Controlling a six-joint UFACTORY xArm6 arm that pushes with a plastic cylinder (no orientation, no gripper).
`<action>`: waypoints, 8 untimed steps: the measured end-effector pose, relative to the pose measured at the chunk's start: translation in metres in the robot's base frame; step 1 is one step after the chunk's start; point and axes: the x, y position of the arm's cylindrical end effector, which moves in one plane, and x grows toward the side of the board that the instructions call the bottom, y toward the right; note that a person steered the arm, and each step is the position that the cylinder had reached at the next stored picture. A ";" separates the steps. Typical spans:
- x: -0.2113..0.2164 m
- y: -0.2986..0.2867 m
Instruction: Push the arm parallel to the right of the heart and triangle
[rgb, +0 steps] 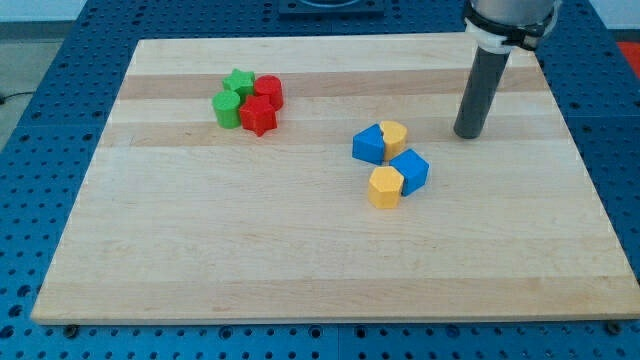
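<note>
My tip (468, 134) rests on the board to the right of the yellow heart (395, 134), with a gap between them. The yellow heart touches a blue triangle (369, 145) on its left. Just below them sit a blue cube (410, 170) and a yellow hexagon (385, 187), touching each other. The rod (482, 88) rises from the tip toward the view's top right.
A cluster at the upper left holds a green star (239, 82), a green cylinder (227, 108), a red cylinder (268, 91) and a red star (259, 116). The wooden board (320, 270) lies on a blue perforated table.
</note>
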 end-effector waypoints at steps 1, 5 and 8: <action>0.000 0.000; -0.009 0.000; 0.001 0.036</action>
